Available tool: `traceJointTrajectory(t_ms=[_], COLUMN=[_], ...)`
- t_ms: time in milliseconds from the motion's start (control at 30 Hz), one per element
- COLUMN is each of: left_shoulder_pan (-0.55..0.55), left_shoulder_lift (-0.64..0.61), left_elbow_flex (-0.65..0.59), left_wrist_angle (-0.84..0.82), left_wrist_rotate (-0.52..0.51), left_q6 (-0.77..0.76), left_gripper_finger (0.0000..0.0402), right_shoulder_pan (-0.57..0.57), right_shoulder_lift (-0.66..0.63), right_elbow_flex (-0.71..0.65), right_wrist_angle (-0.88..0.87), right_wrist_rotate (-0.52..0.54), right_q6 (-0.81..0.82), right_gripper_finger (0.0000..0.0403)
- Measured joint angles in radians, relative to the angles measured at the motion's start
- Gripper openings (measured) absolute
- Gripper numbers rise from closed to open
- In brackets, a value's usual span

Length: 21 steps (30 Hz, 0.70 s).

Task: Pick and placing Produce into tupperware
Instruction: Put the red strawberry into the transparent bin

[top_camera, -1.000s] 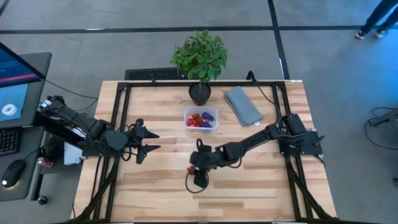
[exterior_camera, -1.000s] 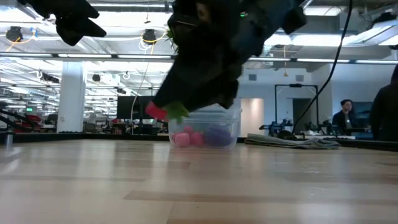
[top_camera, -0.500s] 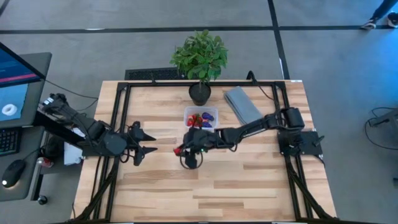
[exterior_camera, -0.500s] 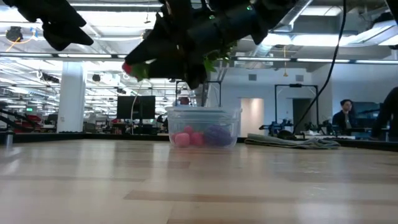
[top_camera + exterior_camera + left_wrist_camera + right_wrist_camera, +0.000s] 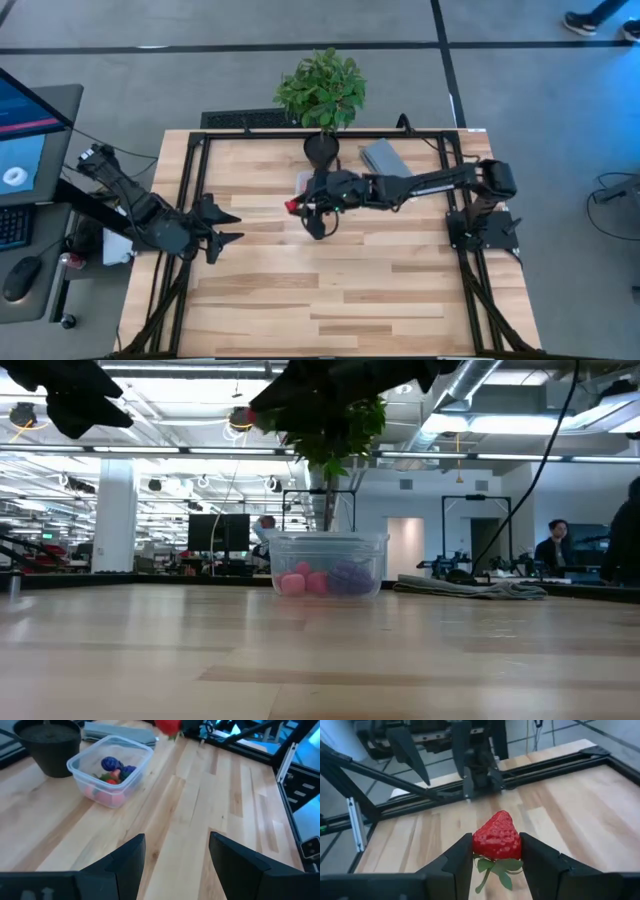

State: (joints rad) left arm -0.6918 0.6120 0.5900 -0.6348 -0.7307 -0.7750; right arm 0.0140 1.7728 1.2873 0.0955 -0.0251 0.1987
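Red toy strawberry with green leafy top (image 5: 496, 836) is clamped between the right gripper (image 5: 296, 205) fingers, held in the air, not touching the table. Long axis runs along the fingers: pointed tip faces away from the wrist, green top back toward it. In the high view the tip points to 9 o'clock.

It sits just off the 9 o'clock edge of the small clear rectangular plastic tub (image 5: 111, 769), the right arm lying over the tub and hiding most of it from above. The tub holds dark purple grape bunches (image 5: 114, 766) and red and pink pieces.

At 12 o'clock of the tub: black pot with leafy green plant (image 5: 321, 92). At 2 o'clock: folded grey cloth (image 5: 378, 155), partly under the arm.

Left gripper (image 5: 228, 225) hovers with fingers apart and empty at 8 o'clock of the berry, well apart, near the light wooden table (image 5: 340, 300) edge.
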Motion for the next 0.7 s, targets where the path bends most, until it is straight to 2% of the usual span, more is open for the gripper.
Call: traceJointTrajectory(t_ms=[433, 700], left_shoulder_pan=[-0.067, -0.075], left_shoulder_lift=[0.001, 0.001], left_elbow_flex=[0.0, 0.0], left_wrist_angle=[-0.035, -0.035], left_wrist_rotate=[-0.106, -0.139], left_q6=[-0.042, -0.042], left_gripper_finger=[0.021, 0.021], right_shoulder_pan=[-0.028, -0.03], right_shoulder_lift=[-0.203, -0.229], right_elbow_flex=[0.0, 0.0], right_wrist_angle=[-0.328, -0.458], right_wrist_rotate=[0.041, 0.092], right_q6=[-0.043, -0.043], right_gripper_finger=[0.0172, 0.0175])
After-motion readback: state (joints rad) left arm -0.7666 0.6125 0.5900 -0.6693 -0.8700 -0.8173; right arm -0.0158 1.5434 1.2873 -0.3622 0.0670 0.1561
